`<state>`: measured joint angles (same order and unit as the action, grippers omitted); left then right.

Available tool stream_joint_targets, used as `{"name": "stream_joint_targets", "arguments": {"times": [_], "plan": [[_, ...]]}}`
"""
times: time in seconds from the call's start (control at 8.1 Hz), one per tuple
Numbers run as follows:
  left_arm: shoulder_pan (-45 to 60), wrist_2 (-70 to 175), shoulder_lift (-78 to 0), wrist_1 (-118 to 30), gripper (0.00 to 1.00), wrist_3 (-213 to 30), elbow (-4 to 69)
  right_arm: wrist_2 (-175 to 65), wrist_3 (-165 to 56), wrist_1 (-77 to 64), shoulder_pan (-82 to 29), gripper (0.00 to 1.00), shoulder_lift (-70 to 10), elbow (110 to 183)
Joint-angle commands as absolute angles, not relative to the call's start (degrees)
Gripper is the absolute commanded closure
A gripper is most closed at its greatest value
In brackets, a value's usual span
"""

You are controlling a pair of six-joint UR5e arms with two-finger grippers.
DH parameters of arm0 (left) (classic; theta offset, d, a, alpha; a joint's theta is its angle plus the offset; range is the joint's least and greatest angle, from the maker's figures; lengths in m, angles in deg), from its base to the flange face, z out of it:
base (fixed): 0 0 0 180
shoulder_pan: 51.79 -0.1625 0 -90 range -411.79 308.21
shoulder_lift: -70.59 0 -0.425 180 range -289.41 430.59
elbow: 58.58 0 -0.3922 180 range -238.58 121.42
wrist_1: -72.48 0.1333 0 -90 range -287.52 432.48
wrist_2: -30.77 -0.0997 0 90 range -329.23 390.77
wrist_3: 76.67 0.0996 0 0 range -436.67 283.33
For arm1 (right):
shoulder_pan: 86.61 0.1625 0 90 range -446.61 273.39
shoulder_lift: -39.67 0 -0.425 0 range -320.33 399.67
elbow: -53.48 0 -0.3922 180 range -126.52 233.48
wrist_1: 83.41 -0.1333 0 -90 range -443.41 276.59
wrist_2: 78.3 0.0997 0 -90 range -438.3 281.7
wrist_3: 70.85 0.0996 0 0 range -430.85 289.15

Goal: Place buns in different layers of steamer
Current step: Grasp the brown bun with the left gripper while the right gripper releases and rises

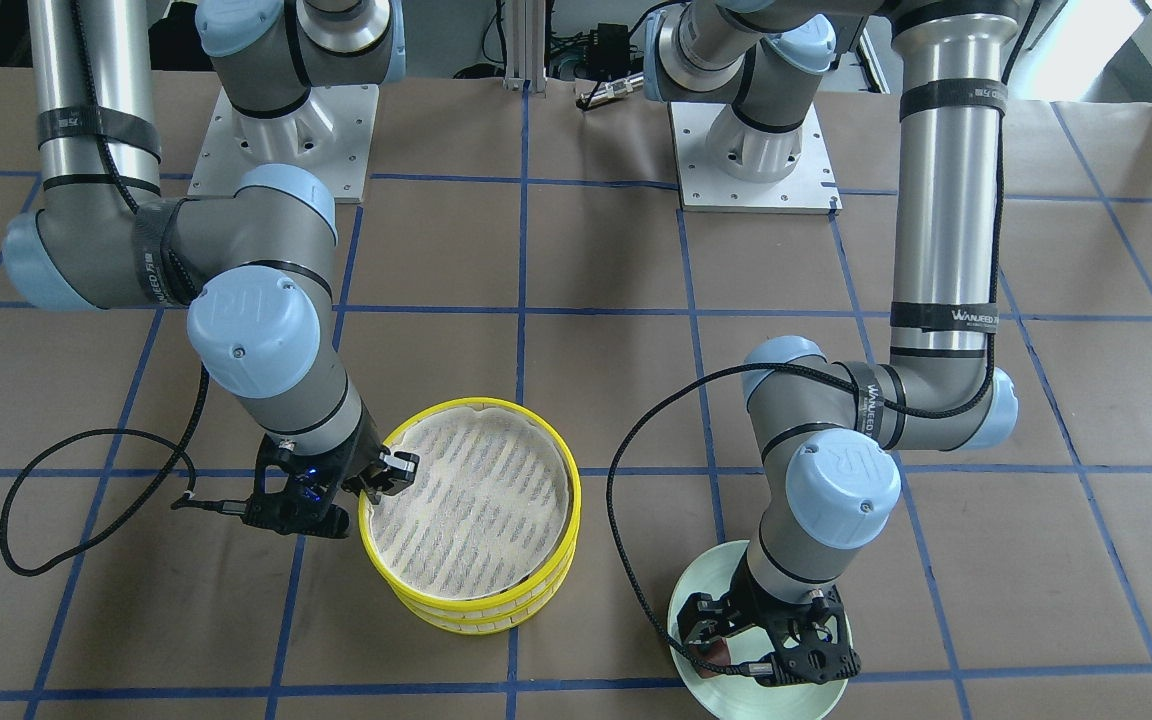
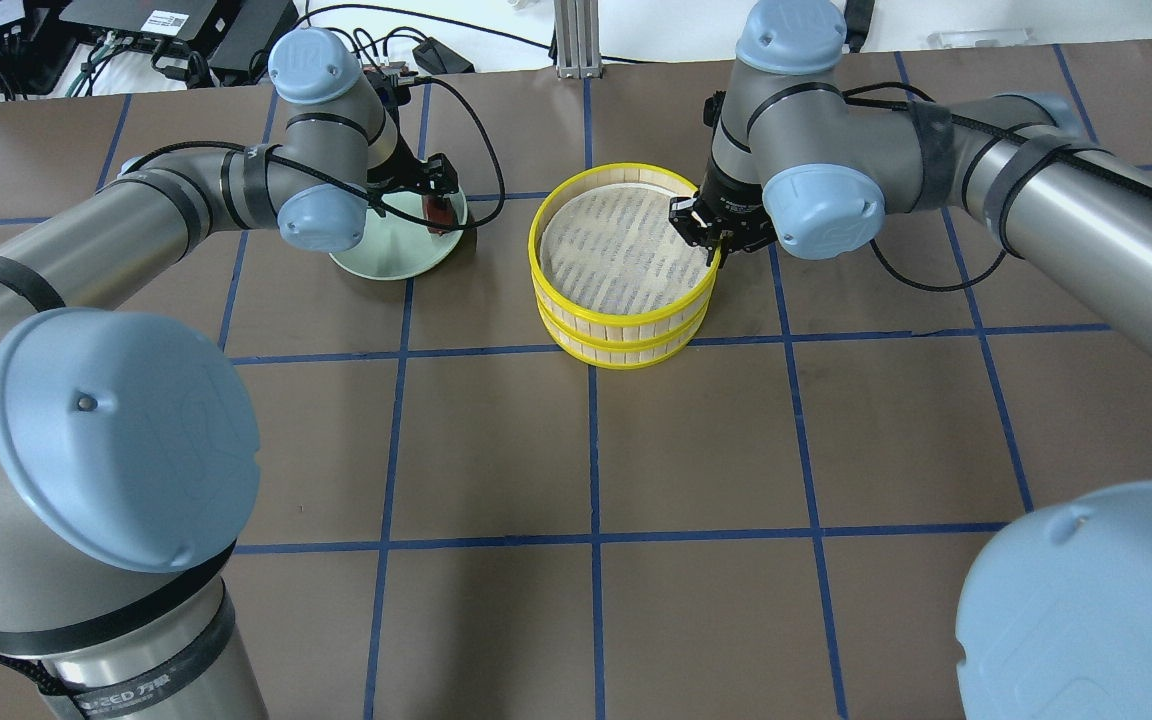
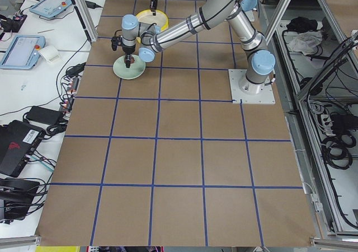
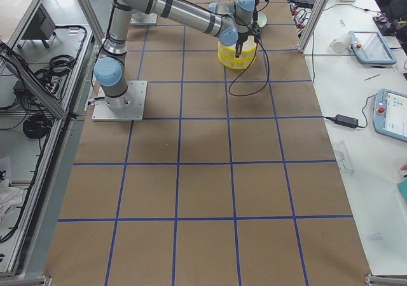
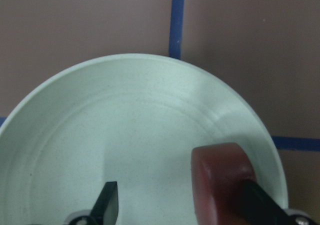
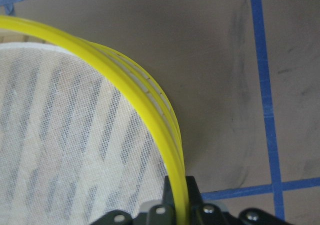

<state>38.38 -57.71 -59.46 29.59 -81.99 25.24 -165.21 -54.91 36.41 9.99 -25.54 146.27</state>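
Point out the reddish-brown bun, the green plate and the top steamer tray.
reddish-brown bun (image 5: 218, 179): left wrist view, its rounded top.
green plate (image 5: 125, 115): left wrist view, bare inner floor.
top steamer tray (image 2: 621, 170): overhead view, yellow rim's far edge.

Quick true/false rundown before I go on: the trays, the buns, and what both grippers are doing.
1. The top tray is stacked on the lower tray. True.
2. A white bun lies in the top tray. False: its cloth lining shows bare.
3. The left gripper is over the green plate. True.
4. The brown bun is lifted in shut fingers. False: the fingers are open, and the bun lies on the plate against one of them.
5. The right gripper grips the top tray's rim, one finger inside, one outside. True.
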Motion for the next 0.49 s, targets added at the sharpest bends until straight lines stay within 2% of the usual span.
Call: {"name": "stream_joint_targets", "arguments": {"times": [0.0, 0.37], "plan": [[38.38, -58.17, -58.53, 29.5, 0.06, -81.16, 24.91, -165.4, -54.94, 36.39, 9.98, 0.82, -25.54, 146.3], [38.38, -57.65, -58.87, 29.5, 0.06, -82.29, 25.44, -165.4, -55.11, 36.39, 9.98, 0.19, -25.63, 146.3]]}}
